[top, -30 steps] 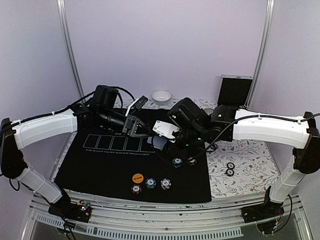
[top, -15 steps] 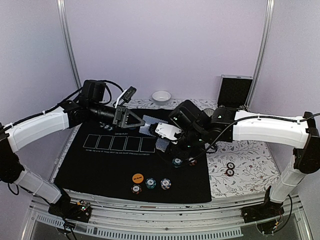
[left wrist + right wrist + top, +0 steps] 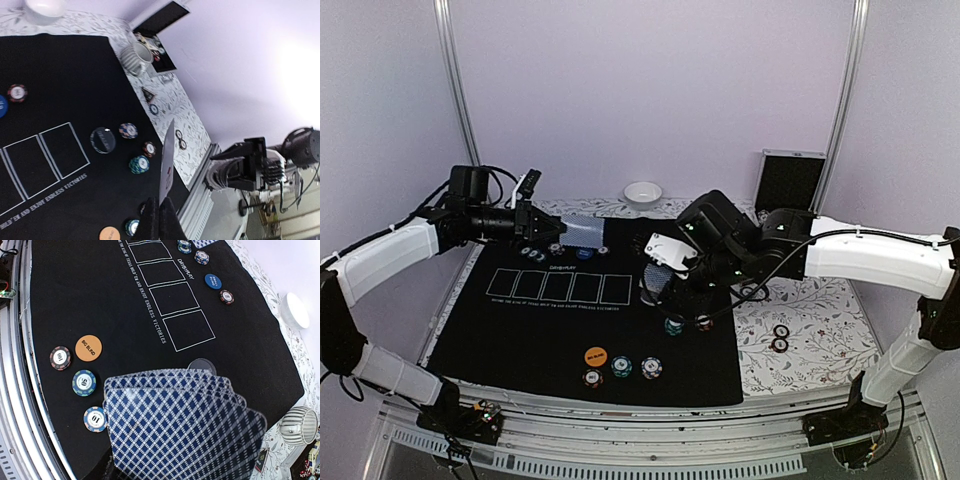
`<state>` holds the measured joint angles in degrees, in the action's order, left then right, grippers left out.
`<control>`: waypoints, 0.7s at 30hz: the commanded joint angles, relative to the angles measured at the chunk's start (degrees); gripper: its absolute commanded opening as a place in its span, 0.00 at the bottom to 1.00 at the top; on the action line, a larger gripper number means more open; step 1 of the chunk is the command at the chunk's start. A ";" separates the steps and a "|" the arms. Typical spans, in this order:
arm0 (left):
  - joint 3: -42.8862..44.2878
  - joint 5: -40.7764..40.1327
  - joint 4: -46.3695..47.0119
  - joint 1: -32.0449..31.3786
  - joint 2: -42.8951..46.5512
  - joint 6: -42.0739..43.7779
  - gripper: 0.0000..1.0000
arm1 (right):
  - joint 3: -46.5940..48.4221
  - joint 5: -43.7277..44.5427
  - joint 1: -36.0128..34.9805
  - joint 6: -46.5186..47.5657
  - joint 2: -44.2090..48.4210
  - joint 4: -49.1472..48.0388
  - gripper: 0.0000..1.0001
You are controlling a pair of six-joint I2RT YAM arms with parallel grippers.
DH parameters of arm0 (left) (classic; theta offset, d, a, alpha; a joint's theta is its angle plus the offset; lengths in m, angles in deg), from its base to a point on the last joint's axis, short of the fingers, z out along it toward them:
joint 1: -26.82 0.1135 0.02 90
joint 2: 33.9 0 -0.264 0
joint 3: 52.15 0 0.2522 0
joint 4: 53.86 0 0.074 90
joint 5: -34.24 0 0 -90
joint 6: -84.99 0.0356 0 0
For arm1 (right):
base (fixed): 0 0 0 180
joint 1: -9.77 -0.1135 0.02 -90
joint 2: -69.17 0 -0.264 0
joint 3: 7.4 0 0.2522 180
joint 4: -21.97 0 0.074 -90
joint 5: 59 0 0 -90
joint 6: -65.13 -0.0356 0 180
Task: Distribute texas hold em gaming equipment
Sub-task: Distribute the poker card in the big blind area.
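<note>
The left claw (image 3: 159, 210) is pressed together on a single blue-grey-backed playing card (image 3: 167, 155). A second ago it held that card at the middle of the black felt mat (image 3: 520, 330), next to the right claw (image 3: 658, 272). Since then it has swung out and now holds the card above the mat's far edge, left of centre. The right claw has barely shifted. It still pinches a fan of blue diamond-backed playing cards (image 3: 185, 430) over the mat's centre. Along the mat's near edge, an orange round disc (image 3: 88, 348) and three edge-striped poker chips (image 3: 84, 382) lie unmoved on the worktop (image 3: 820, 310).
</note>
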<state>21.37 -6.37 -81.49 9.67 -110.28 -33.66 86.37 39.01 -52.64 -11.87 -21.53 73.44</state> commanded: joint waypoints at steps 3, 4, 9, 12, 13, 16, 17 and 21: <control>-4.92 -0.76 8.25 8.40 -1.36 -5.79 0.00 | -1.11 -0.19 0.65 -1.26 2.82 -0.99 0.04; -4.81 -1.05 8.03 8.76 -1.96 -5.39 0.00 | -1.27 -0.19 0.64 -1.27 2.88 -0.98 0.04; -4.88 -4.36 3.69 9.04 -3.43 -0.85 0.00 | -2.58 0.11 0.71 -1.46 3.95 -1.00 0.04; -6.70 -4.62 3.72 8.99 -3.15 -0.39 0.00 | -2.99 0.39 0.94 -1.56 4.33 -0.98 0.04; -7.35 -4.72 3.80 8.94 -2.90 -0.35 0.00 | -3.06 0.41 0.98 -1.63 4.37 -1.00 0.04; -9.33 -4.04 3.68 8.95 -2.00 -0.15 0.00 | -3.23 0.52 1.10 -1.51 4.47 -0.98 0.04; -9.97 -3.95 3.34 8.94 -1.70 -0.04 0.00 | -3.27 0.59 1.14 -1.49 4.54 -0.98 0.04; -13.08 -3.95 1.77 8.81 -0.42 0.58 0.00 | -3.44 0.34 1.15 -1.48 4.41 -1.04 0.04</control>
<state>10.93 -10.28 -78.02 18.37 -113.03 -34.71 83.53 39.16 -51.85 -12.72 -19.10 73.44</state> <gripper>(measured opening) 0.006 0.445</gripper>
